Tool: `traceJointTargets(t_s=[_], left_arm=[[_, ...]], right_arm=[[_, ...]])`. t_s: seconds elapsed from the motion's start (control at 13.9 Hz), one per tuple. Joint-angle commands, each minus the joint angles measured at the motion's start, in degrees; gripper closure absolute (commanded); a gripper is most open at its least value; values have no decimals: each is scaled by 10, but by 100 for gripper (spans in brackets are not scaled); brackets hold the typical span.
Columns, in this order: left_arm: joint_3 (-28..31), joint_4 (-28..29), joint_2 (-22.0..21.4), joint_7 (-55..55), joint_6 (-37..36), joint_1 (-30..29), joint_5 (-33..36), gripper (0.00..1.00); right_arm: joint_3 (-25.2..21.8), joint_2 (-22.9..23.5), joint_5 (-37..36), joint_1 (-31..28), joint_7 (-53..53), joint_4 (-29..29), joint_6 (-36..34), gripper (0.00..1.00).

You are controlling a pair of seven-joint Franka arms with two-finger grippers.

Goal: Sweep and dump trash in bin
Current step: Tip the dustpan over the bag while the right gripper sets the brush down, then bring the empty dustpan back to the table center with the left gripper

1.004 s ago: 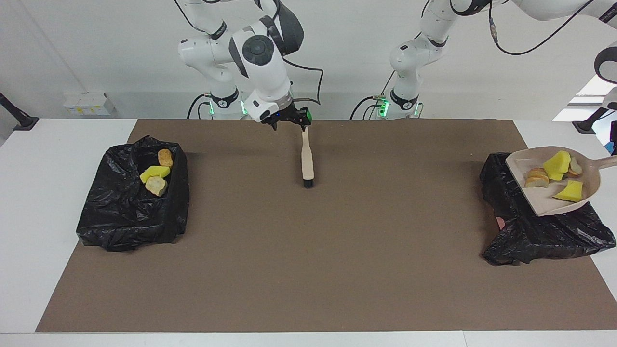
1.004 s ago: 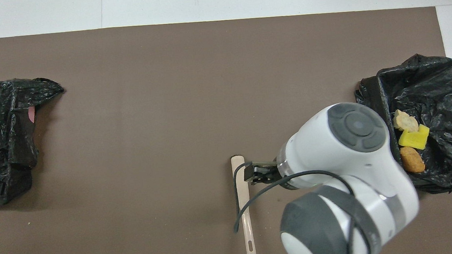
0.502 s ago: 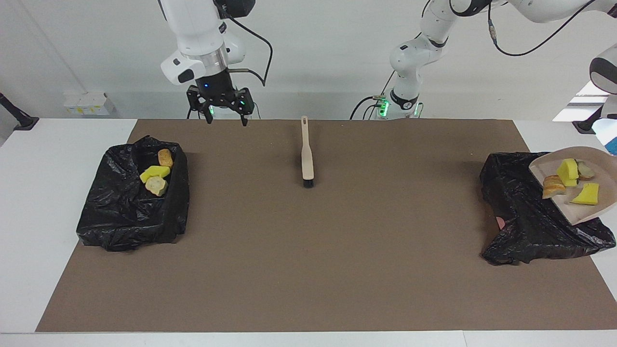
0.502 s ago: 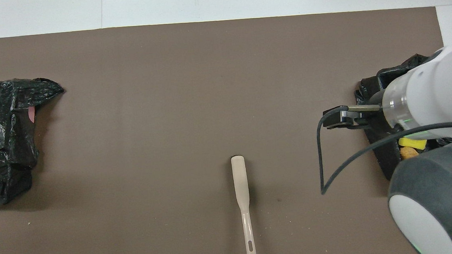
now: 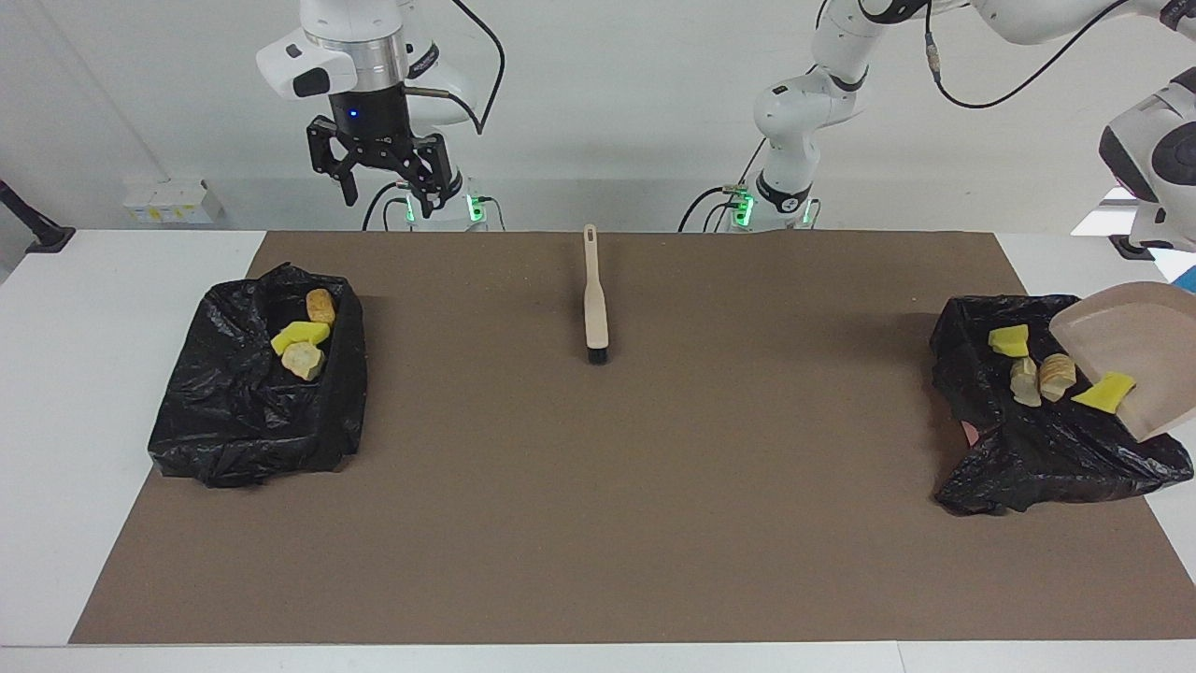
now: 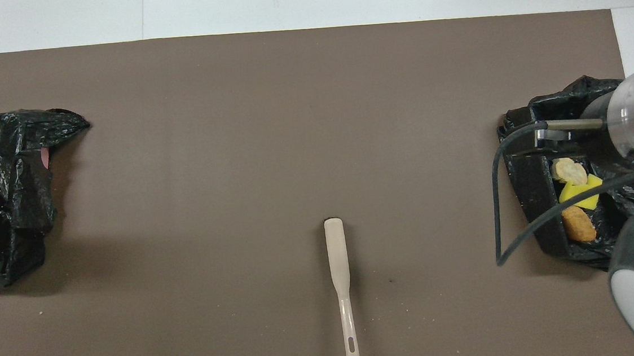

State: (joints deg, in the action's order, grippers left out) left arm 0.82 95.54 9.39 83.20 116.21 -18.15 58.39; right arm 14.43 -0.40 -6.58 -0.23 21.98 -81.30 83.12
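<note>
Yellow and tan trash (image 5: 1037,369) was sliding from the tilted dustpan (image 5: 1145,350) into the bin (image 5: 1028,449). Left gripper's jaws, unseen, were shut on something; right gripper (image 5: 381,173) hung with jaws apart.

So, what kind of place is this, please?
Most likely a robotics lab test bench, not a home: a brown mat covers a white table, two bins lined with black bags hold mock trash, and a brush lies between them.
</note>
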Motion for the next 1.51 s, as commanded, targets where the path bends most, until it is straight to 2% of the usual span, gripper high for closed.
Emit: traceJointTargets(t_s=[0.0,0.14,0.29,0.5,0.72,0.93,1.15,1.43], left_arm=[[5,27,-46,-14,-7,8,26,100],[0,26,-66,-10,-12,9,18,100],[-2,25,-70,-16,-37,28,-22,100],[-2,24,-71,-57,-93,57,-135,100],[-3,26,-70,-86,-97,66,-253,100],[-5,39,-75,-127,-108,75,-356,100],[-4,86,-96,-272,-128,115,-413,100],[-5,112,-97,-448,-139,159,-485,100]], right_arm=[[5,46,-9,-6,-17,64,-41,0],[4,54,-4,-12,-19,75,-47,0],[2,47,7,-17,-19,68,-38,0],[2,15,46,-49,-19,11,-30,0],[2,-13,58,-70,-37,-40,-25,0],[2,-17,58,-70,-45,-50,-6,0],[2,-18,57,-70,-45,-50,-7,0],[2,-18,58,-71,-42,-50,-8,0]])
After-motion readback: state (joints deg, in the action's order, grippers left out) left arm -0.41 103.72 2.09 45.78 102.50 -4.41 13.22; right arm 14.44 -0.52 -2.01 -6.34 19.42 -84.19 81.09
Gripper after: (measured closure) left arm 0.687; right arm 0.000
